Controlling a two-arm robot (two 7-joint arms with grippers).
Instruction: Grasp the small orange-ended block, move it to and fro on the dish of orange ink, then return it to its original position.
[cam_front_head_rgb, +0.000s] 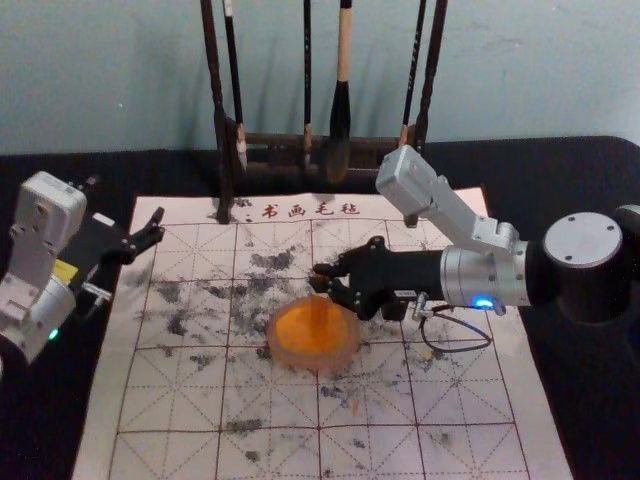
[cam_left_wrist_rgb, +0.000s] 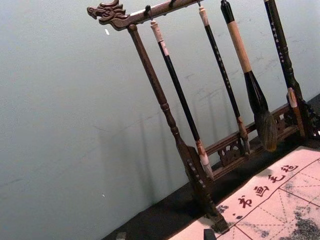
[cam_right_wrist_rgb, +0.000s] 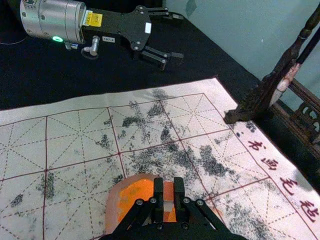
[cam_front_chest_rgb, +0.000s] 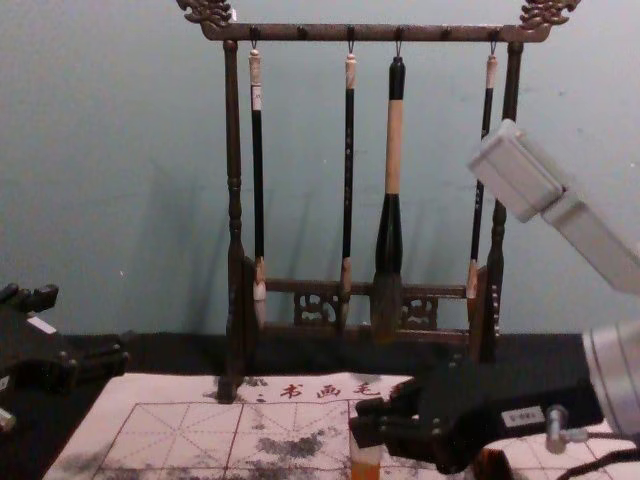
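"What has the right claw (cam_right_wrist_rgb: 168, 188) got hold of?"

"The small orange-ended block (cam_front_chest_rgb: 365, 462), clamped between its two fingers and roughly upright, orange end down."

"So which step is this?"

"The inking, I'd judge: the grasp is made, and the block's lower end is over the orange ink (cam_front_head_rgb: 292, 326). I can't tell whether it is touching yet."

"And the dish?"

"The round ink dish (cam_front_head_rgb: 341, 361) sits directly below the claw's fingertips, its pale pinkish rim around a broad pool of orange. How deep the ink is, I can't tell."

"Next move?"

"Make sure of light contact, then slide the block to and fro, short of the rim. A wide stroke could nudge the dish; too much push might tilt the block in the grip. After that, lift it and carry it back to its original place."

"What's farther out?"

"The gridded calligraphy felt mat (cam_front_head_rgb: 400, 440) spreads beneath claw and dish, blotched with dark marks. Beyond the claw stands the carved wooden brush rack (cam_front_chest_rgb: 380, 34), brushes hanging from it. Well apart, across the mat's far corner on the robot's left, the left claw (cam_front_head_rgb: 158, 225) is parked, fingers spread, holding nothing."
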